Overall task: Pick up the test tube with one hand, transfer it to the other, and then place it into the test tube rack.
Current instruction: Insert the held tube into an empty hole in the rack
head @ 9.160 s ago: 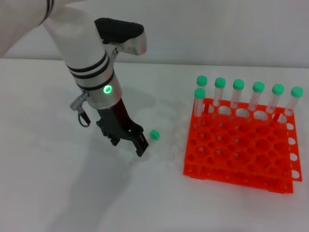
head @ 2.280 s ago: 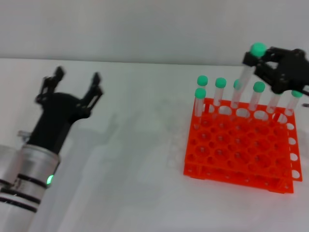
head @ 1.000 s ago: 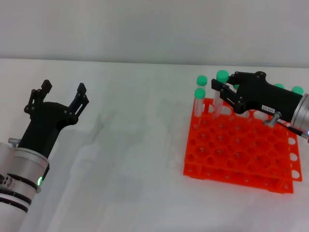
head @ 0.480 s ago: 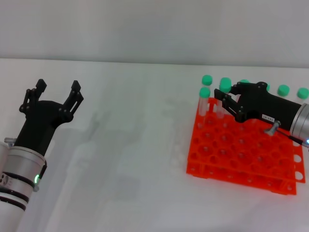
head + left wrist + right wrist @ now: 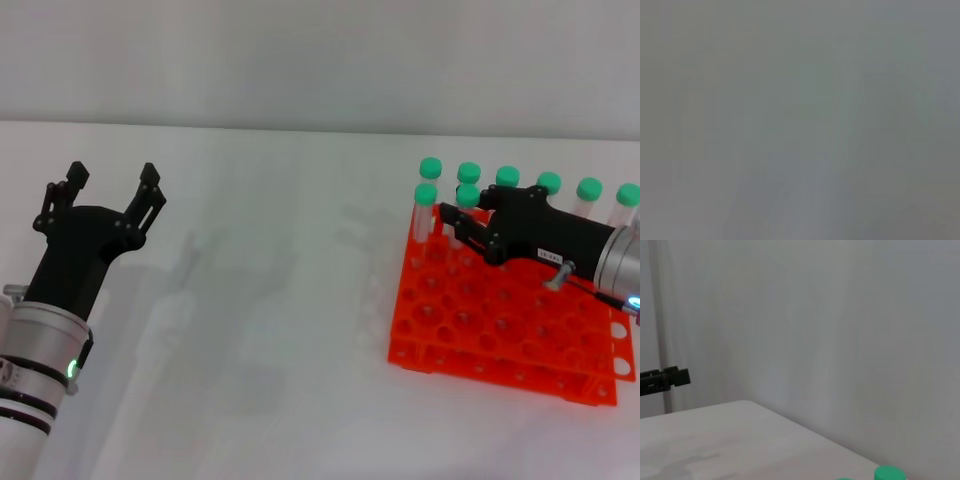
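The orange test tube rack [image 5: 500,320] stands on the right of the white table. My right gripper [image 5: 462,228], black with a small white label, reaches over the rack's back left part. It is shut on a green-capped test tube [image 5: 467,196] that stands upright with its lower end down in the rack's second row. Several other green-capped tubes [image 5: 507,177] stand along the back row, and one [image 5: 426,195] stands at the left end of the second row. My left gripper [image 5: 103,190] is open and empty, raised over the table's left side. The left wrist view shows only plain grey.
A pale wall [image 5: 320,60] runs behind the table. Bare white table [image 5: 270,330] lies between the left arm and the rack. The right wrist view shows the wall, the table, two green caps [image 5: 889,473] and a black part [image 5: 665,379] at its edge.
My right gripper has come down with the tube, so its cap now sits level with the other caps. My left gripper has risen and moved well over toward the left, still open.
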